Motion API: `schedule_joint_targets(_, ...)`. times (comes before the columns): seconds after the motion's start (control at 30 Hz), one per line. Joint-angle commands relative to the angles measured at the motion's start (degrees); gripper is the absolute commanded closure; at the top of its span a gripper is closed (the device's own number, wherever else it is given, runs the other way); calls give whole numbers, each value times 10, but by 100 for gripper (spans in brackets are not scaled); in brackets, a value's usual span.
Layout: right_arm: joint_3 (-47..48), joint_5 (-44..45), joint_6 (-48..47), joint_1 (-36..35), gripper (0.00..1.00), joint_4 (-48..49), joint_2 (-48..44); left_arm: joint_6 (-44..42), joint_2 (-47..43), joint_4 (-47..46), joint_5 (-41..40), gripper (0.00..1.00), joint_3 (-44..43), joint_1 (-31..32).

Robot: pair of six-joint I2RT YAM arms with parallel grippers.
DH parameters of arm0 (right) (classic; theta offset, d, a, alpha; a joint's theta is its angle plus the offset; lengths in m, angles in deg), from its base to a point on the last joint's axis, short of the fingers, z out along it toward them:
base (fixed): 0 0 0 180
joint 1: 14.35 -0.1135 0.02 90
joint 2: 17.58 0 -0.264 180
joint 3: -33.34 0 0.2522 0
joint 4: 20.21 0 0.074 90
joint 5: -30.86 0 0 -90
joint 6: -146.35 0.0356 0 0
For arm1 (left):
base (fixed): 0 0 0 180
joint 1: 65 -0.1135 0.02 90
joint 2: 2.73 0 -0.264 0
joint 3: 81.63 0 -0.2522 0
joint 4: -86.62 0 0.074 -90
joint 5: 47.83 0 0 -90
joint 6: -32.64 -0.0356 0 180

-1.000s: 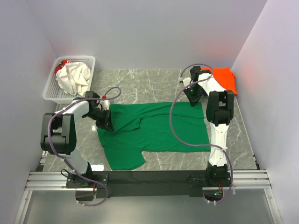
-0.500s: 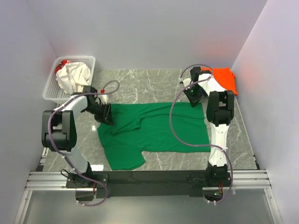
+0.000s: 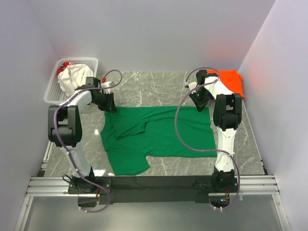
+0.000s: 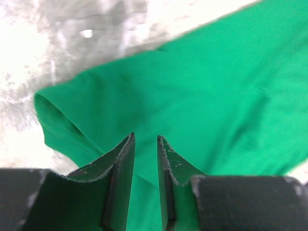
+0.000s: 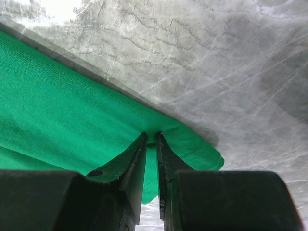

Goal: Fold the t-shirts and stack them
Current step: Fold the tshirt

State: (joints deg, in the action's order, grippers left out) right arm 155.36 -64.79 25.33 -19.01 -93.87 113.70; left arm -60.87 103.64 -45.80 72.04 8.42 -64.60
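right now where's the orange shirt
In the top view the orange t-shirt lies at the far right corner of the table, just beyond the right arm and near the right wall.

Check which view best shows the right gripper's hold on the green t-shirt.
Right wrist: the right gripper is closed on the hem of the green t-shirt, cloth pinched between its tips. Top external shows the gripper at the shirt's far right corner, contact hidden. Left wrist shows only the shirt, not that gripper.

At least four t-shirts (image 3: 163, 134), one basket (image 3: 53, 94), two arms (image 3: 62, 129)
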Motion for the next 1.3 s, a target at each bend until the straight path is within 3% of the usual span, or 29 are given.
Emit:
schedule_joint_targets(0.0, -6, 8, -9, -2, 79, -15, -6, 19, 36, -37, -38, 70, -30, -1)
schedule_joint_targets(0.3, 69, 33, 11, -3, 80, -4, 56, 14, 144, -51, -92, 76, -119, -24)
schedule_joint_targets(0.43, 130, 28, 29, -3, 80, -8, 85, 5, 203, -25, -104, 80, -229, -38)
schedule_joint_targets(0.53, 154, 18, 46, -6, 79, 0, 84, -11, 220, 7, -82, 75, -296, -41)
schedule_joint_targets(0.6, 147, 10, 54, -7, 77, 14, 57, -27, 199, 24, -25, 64, -317, -37)
schedule_joint_targets(0.77, 102, -42, 57, -8, 68, 19, -40, -61, 83, 11, 33, 55, -246, -8)
schedule_joint_targets(1.0, 56, -86, 55, -9, 69, -23, -85, -77, -59, -35, 6, 57, -65, 135)
schedule_joint_targets(1.27, -2, -123, 83, -7, 74, -21, -68, -63, -34, -64, -119, 59, -28, 262)
